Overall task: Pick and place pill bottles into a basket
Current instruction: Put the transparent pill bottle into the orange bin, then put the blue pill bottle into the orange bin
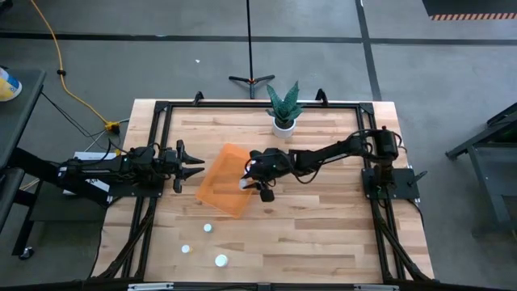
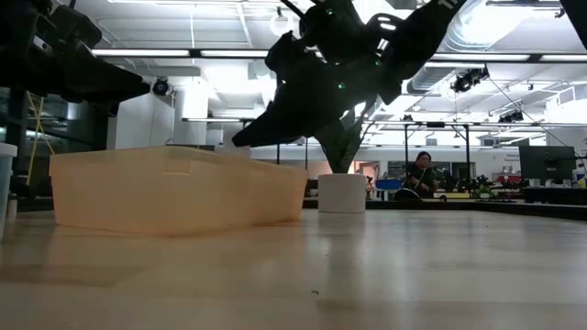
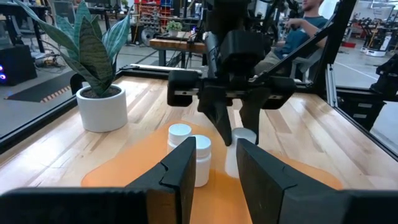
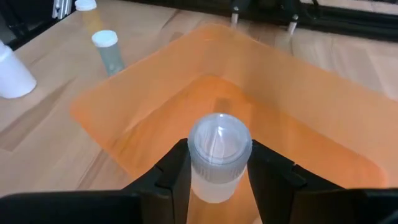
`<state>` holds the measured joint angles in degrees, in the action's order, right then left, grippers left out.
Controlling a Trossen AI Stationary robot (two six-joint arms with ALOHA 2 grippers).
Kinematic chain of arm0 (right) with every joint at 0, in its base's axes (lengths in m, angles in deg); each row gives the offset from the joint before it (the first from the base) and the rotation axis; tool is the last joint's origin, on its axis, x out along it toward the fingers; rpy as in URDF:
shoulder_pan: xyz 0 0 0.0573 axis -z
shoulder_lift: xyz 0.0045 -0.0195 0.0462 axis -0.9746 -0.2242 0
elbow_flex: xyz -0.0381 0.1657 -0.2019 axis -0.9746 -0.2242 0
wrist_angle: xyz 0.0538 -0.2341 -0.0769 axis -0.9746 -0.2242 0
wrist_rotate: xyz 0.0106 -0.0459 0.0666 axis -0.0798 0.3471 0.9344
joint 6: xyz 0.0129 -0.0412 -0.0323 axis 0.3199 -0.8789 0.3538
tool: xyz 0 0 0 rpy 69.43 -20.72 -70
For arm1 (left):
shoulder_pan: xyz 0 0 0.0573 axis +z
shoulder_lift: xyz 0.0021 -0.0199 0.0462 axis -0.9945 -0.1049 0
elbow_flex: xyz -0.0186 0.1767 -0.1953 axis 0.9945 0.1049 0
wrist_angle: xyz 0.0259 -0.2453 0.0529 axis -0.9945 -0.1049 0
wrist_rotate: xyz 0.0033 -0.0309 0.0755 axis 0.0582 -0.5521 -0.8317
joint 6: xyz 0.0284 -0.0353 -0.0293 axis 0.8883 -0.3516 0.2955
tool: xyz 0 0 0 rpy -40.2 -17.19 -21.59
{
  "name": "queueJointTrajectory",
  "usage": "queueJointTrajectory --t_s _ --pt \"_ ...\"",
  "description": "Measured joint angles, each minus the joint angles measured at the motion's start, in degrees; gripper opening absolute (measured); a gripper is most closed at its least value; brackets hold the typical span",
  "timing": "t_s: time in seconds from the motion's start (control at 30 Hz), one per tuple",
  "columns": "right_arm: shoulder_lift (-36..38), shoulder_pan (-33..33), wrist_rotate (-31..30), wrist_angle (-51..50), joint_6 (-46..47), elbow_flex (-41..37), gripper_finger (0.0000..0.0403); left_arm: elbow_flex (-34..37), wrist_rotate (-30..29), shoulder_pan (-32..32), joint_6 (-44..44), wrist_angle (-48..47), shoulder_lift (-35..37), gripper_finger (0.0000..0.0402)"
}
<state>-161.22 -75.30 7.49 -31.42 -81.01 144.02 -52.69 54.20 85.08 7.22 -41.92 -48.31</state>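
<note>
The orange basket [image 1: 220, 192] lies on the table's middle left; it also shows in the low view [image 2: 174, 188]. Two white pill bottles [image 3: 180, 134] [image 3: 200, 158] stand upright inside it. My right gripper [image 1: 254, 181] is over the basket's right part, shut on a third white pill bottle [image 4: 217, 155]. Three more bottles [image 1: 208, 228] [image 1: 186, 249] [image 1: 220, 259] stand on the table near its front edge. My left gripper [image 1: 194, 166] is open and empty at the basket's left side, pointing at it. My right gripper pinches the bottle between its two fingers, on opposite sides just below the cap [image 4: 217, 142]. The fingers come from above, slanting down, and lie across the bottle. The bottle stays upright, cap up [image 3: 244, 134], inside the basket's outline.
A white plant pot [image 1: 283, 124] with a green plant stands at the table's far edge, behind the basket. A black frame [image 1: 161, 109] runs around the table top. A person [image 2: 422, 174] sits in the room beyond the table.
</note>
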Motion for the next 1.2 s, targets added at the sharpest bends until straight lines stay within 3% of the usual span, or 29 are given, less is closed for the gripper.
queueJointTrajectory --t_s 0.5,0.87,1.2 --pt "-0.1 0.5 3.2 -2.3 1.3 0.0 0.0161 0.0 0.0 0.0 0.0 0.0 0.0 0.015" --pt "0.3 0.5 3.0 -2.1 1.1 0.0 0.0158 0.0 0.0 0.0 0.0 0.0 0.0 0.015" --pt "14.1 0.5 3.0 -8.7 -4.4 -3.8 0.0138 0.0 0.0 0.0 0.0 0.0 0.0 0.015"
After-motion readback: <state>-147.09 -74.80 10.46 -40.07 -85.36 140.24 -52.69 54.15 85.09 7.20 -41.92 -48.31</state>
